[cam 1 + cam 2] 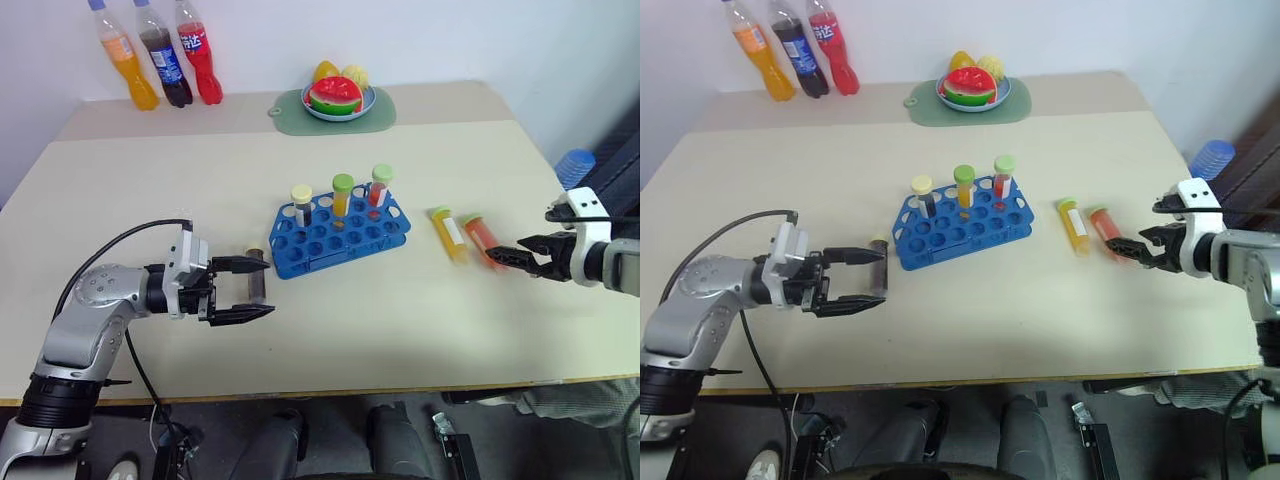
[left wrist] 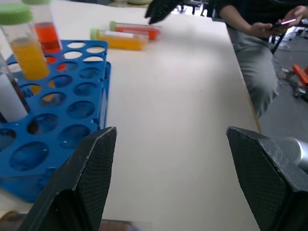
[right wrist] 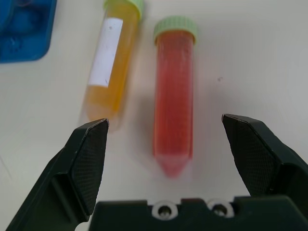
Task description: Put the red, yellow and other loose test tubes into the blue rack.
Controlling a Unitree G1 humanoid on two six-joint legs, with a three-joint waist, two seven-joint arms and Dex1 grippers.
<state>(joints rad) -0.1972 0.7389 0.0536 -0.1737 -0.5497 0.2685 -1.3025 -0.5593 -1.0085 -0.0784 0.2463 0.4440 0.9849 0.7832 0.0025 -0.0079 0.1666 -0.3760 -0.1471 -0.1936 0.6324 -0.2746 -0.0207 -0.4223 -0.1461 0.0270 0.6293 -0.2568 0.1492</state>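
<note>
Head view: my left gripper reaches level toward the right, fingers spread around a dark tube beside the blue rack, not closed. My right gripper points at two lying tubes.

Right wrist view: fingers apart, empty, framing the red tube; the yellow tube lies alongside.

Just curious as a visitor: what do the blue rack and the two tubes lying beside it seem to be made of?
The blue rack looks like moulded plastic, evenly coloured with a slight sheen. The red tube and yellow tube seem clear plastic, since the liquid shows through; their green caps look ribbed plastic. Glass cannot be ruled out.
</note>
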